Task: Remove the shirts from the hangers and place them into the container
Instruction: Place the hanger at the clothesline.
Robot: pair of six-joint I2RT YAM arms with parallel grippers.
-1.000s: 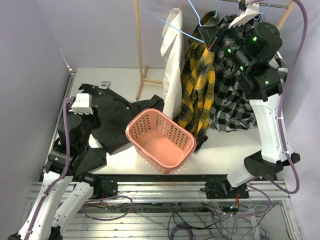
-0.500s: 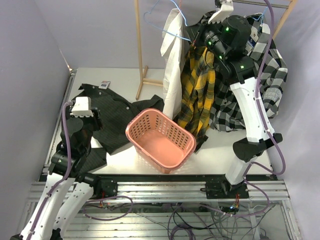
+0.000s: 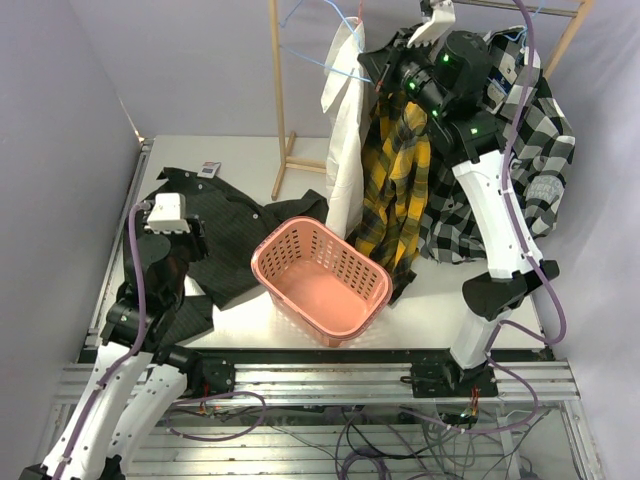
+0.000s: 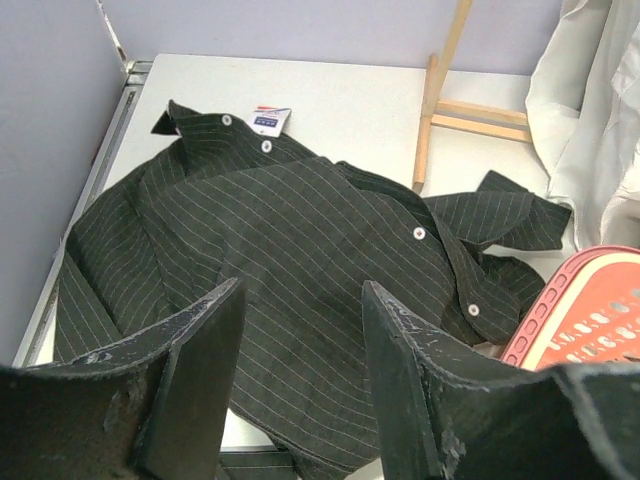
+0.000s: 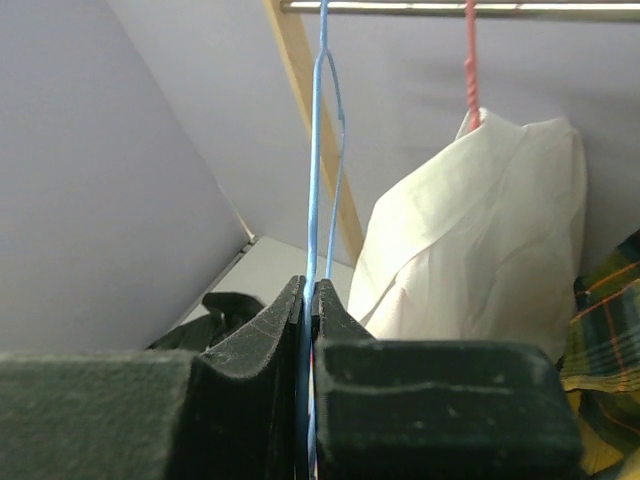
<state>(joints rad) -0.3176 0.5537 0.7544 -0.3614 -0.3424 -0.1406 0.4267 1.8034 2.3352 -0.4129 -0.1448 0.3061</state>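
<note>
Left wrist view: left gripper [image 4: 300,300] is released, jaws spread, nothing between them, hanging over the pinstriped shirt [image 4: 290,240]. That shirt lies crumpled on the table [image 4: 350,90], off its hanger, from the far-left corner toward the near edge, one sleeve reaching the basket [image 3: 350,262]. The basket sits mid-table by the near edge, nothing in it.

Likely step: drop onto a bunched fold at mid-body, not a sleeve tip, clench deep, lift high so the tails clear the rim, then release over the basket.

White shirt [image 3: 345,120] hangs on the pink hanger [image 5: 470,60] from the rack rail [image 5: 420,6]. Right gripper [image 5: 310,292] is clenched on a bare blue hanger [image 5: 318,150] wire beside it. Plaid shirt [image 3: 395,180] and checked shirt [image 3: 540,140] hang further right.

Writing: collar tag [image 4: 268,119] is white with a red and blue stripe, text too small to read. Print on the checked shirt is unreadable.
</note>
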